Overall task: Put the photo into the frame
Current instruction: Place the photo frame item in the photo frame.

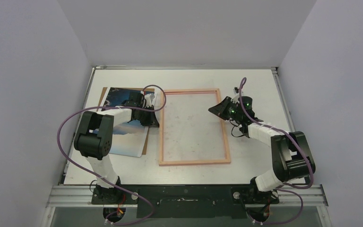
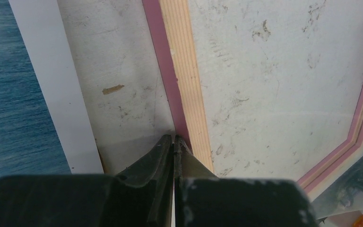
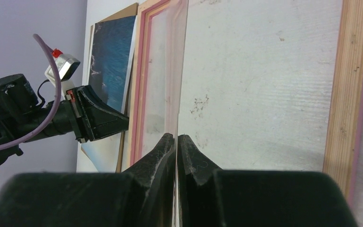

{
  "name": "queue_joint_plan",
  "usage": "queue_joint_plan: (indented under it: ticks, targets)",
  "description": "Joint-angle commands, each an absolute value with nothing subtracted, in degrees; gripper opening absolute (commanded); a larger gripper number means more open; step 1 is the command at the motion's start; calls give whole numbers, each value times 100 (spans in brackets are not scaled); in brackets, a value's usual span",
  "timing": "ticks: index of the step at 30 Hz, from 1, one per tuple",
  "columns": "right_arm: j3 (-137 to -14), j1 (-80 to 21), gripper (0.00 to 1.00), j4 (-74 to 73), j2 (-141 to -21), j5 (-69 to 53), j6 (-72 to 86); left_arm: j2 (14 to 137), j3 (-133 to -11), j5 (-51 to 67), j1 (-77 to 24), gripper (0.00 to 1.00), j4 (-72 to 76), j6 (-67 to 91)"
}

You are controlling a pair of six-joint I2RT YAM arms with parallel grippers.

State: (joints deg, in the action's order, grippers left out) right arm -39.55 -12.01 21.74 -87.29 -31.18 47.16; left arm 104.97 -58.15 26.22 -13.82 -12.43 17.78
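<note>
The white table (image 1: 255, 85) fills the middle of the top view, scuffed and speckled in the wrist views. At its centre lies the frame (image 1: 194, 162), flat, its pale wood side showing with a pink edge along the rails; bare tabletop shows through its opening. To the left of it, in the left-centre of the top view, the brown backing board (image 1: 145, 142) lies flat. The photo (image 1: 118, 97) rests on top of that board, outside the frame, with a strip of table between them, its deep blue end toward the far wall and its pale end nearer the arm bases. The left arm reaches across it. A clear sheet (image 3: 168, 85), seen nearly edge-on in the right wrist view, rises from the fingers over the frame and carries faint pink reflections. The right gripper (image 3: 176, 137) is pinched on the near edge of that sheet, by the upper part of the frame's right rail. The left gripper (image 2: 174, 138) is clenched with nothing visible between its fingers, tips right at the pink outer edge of the left rail.
</note>
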Motion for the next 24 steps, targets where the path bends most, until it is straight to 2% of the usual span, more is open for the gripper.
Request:
queue_joint_plan:
  ticks: [1,24]
  targets:
    - [-3895,-1341,5,2902,-8394,-3103,4622,10608,-6001,2872,-1481,1,-1127,1775]
    - [-3894,-1489,5,3406,-8558,-2799,4668,10659,-6095,2978,-1470,0,-1204,1798]
